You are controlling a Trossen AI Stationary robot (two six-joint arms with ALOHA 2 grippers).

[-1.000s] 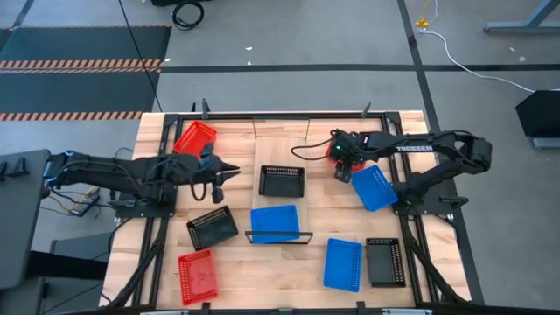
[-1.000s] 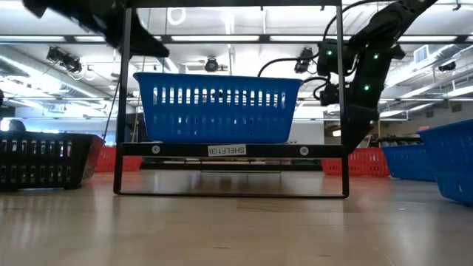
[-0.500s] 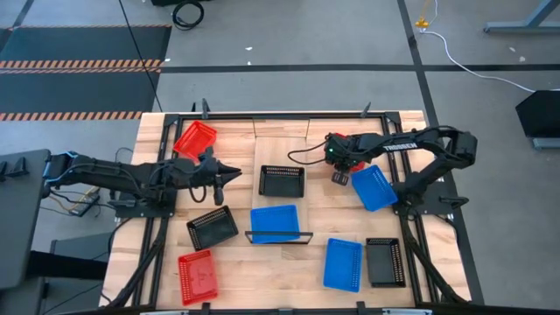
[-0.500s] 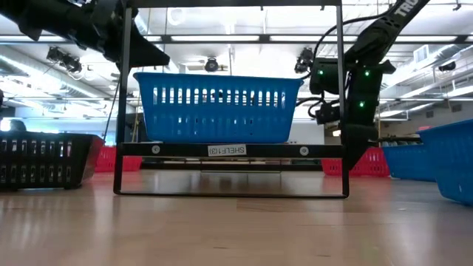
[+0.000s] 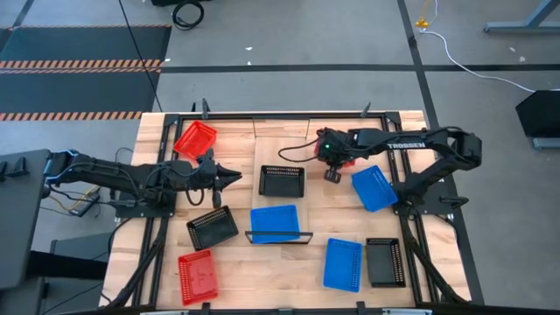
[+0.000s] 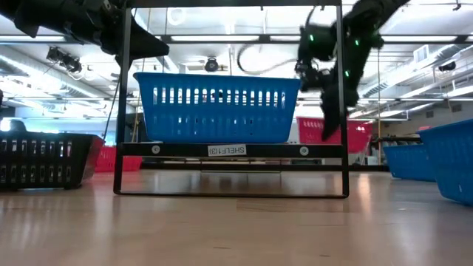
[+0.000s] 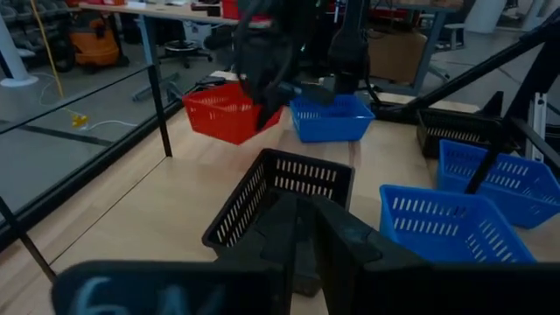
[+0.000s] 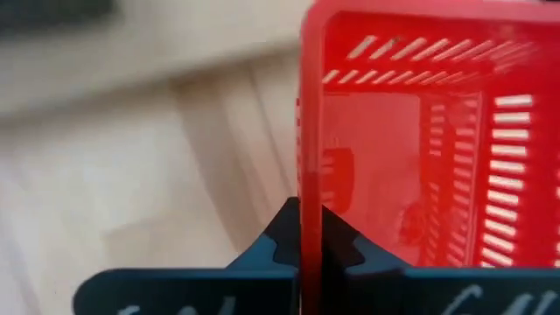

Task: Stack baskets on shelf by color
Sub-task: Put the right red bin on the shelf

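Red basket (image 8: 420,149) is the one I carry: my right fingers (image 8: 311,236) are pinched shut on its rim, and in the low view it hangs clear of the desk (image 6: 236,229) at centre right of the frame. From above, my right gripper (image 5: 333,157) sits upper centre-right, just right of a black basket (image 5: 282,181) and left of a blue basket (image 5: 374,187).

I judge this to be the carry step for a red basket, lifted but not yet placed. The shelf (image 5: 280,234) at lower centre already bears a blue basket (image 6: 216,107), so next I must swing across to a free stretch of shelf and lower the basket flat before letting go.

My left gripper (image 5: 229,176) waits at centre left; its fingers look closed and empty, pointing at the black basket.
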